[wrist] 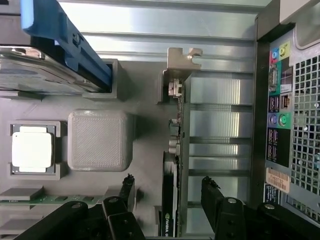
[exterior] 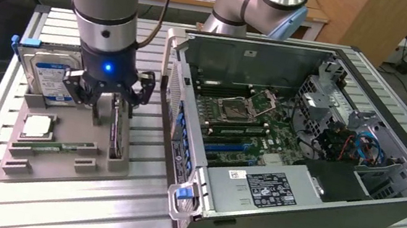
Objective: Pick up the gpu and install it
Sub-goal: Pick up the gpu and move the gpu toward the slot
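Hand (exterior: 110, 107) spread astride gpu (exterior: 115, 139), hard drive (exterior: 49, 75) beside

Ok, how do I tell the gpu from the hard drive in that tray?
The gpu is a thin dark card with a silvery bracket; the hard drive is a thick silver box with a blue label. The gpu sits nearest the case; the hard drive is further to the exterior view's left. The open claw straddles the gpu, not the hard drive. Both stand on edge in the grey tray.
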